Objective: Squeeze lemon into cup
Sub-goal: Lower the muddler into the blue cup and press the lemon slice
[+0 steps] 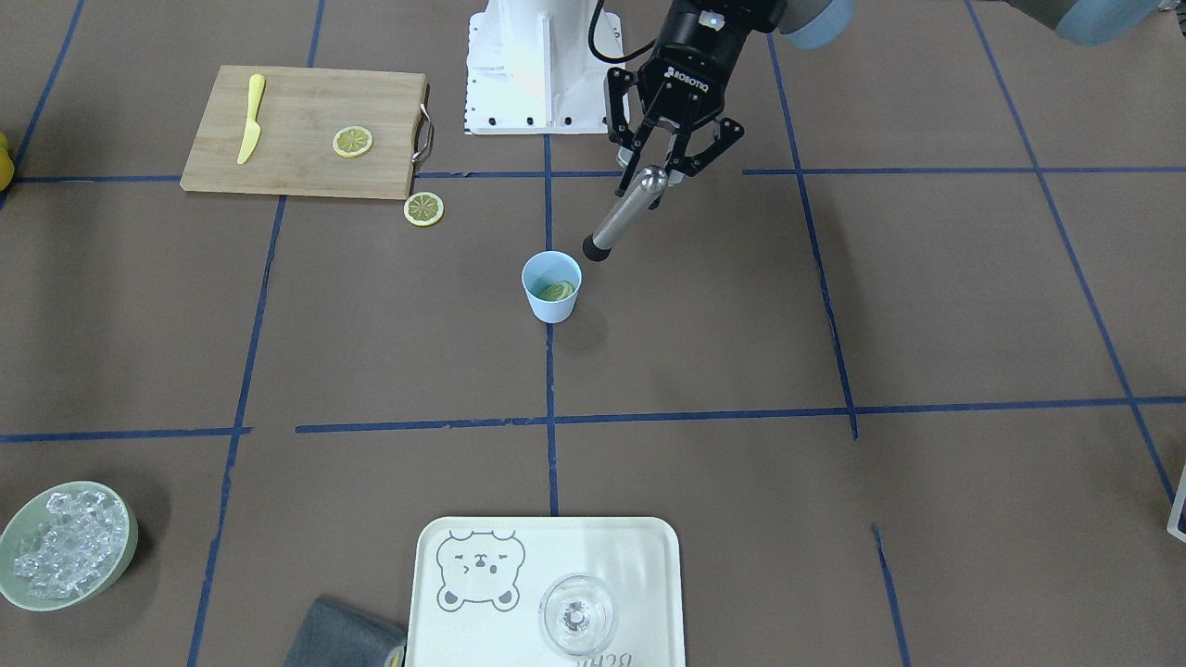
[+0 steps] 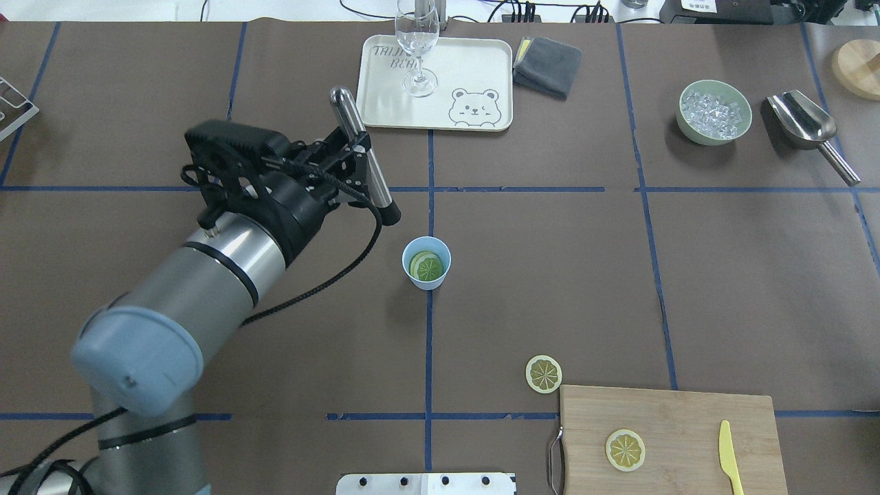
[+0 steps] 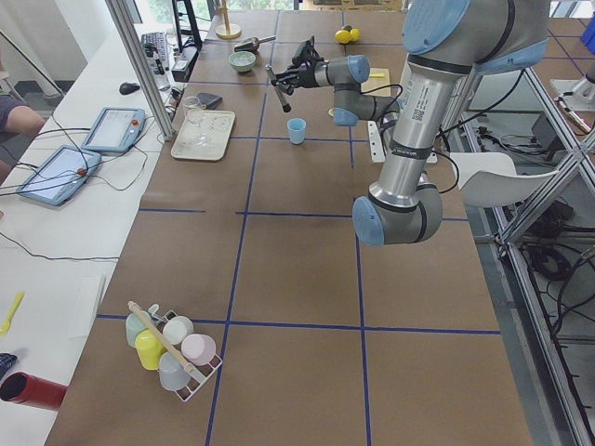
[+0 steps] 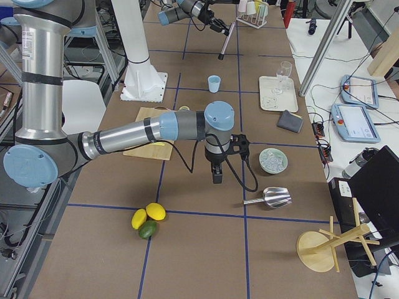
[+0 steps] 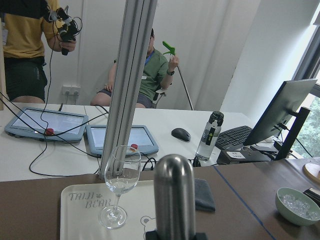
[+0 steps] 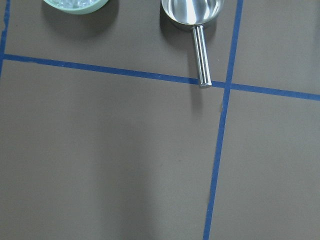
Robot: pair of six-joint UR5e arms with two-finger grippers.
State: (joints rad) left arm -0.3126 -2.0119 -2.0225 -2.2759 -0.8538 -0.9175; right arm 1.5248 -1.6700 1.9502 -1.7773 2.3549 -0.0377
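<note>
- At the lower right of the overhead view I see the cutting board (image 2: 687, 419). A board slice (image 2: 625, 449) of lemon and a yellow knife (image 2: 730, 457) lie flat on it.
- Just off the board's upper-left corner, a loose slice (image 2: 544, 374) lies on the table.
- At centre frame the cup (image 2: 427, 284) stands upright on a blue tape line, and a lemon slice (image 2: 426, 266) leans inside it.
- Up and left of the cup, my left gripper (image 2: 354, 155) is clamped on a steel muddler (image 2: 364, 165). The muddler is tilted, and its black tip points toward the cup but stays clear of the rim.
- My right gripper (image 4: 216, 176) shows only in the right-side view, pointing down between the board and the bowl of ice (image 4: 273, 160). I cannot tell how its fingers stand.
- Along the top edge of the overhead view a tray (image 2: 481, 75) carries a clear glass (image 2: 416, 41), with a grey cloth (image 2: 548, 65) beside it.
</note>
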